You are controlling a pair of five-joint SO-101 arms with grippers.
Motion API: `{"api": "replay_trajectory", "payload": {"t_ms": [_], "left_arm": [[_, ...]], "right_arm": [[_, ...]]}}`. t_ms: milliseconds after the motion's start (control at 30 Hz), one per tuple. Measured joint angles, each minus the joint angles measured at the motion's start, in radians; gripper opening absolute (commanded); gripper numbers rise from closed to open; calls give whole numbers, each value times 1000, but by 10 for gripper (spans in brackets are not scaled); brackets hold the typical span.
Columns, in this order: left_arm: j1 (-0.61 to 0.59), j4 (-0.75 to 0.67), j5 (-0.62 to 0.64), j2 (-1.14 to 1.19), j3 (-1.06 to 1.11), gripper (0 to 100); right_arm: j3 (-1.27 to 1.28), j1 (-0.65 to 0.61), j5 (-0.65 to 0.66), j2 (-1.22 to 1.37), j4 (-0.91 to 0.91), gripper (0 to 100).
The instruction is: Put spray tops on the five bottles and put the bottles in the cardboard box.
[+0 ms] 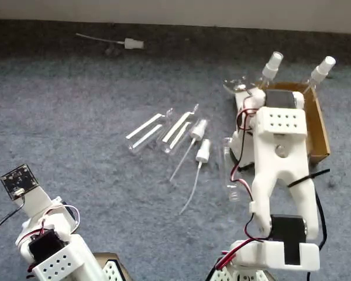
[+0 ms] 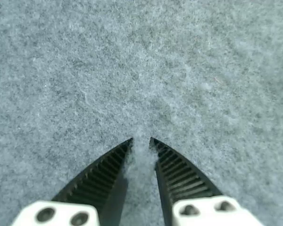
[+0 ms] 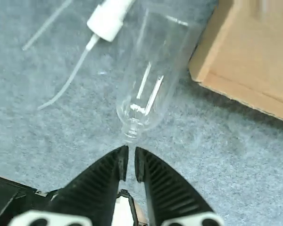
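Two clear bottles lie side by side mid-carpet, with two white spray tops and their thin tubes beside them. A third clear bottle lies along the right arm, its neck pointing at my right gripper. That gripper is shut and empty, just short of the neck. Two capped bottles stick out of the cardboard box. My left gripper hovers over bare carpet, its jaws a narrow gap apart, holding nothing.
Another spray top with its tube lies far back by the carpet's edge. The left arm sits at the near left corner. One spray top lies just left of the bottle in the right wrist view. Grey carpet covers the table.
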Motion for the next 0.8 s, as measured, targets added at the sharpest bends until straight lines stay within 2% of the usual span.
{"api": "replay_trajectory", "payload": {"t_ms": [100,267,533,633,800], "left_arm": [[0,0,0,0,0,7],[0,0,0,0,0,7],[0,0,0,0,0,7],[0,0,0,0,0,7],[0,0,0,0,0,7]], "right_arm": [[121,64,97,-18,-86,5],[302,126,186,-21,-245,5],[454,127,219,-23,-408,5],[480,107,219,-23,-416,5],[522,-21,219,-23,-416,5]]}}
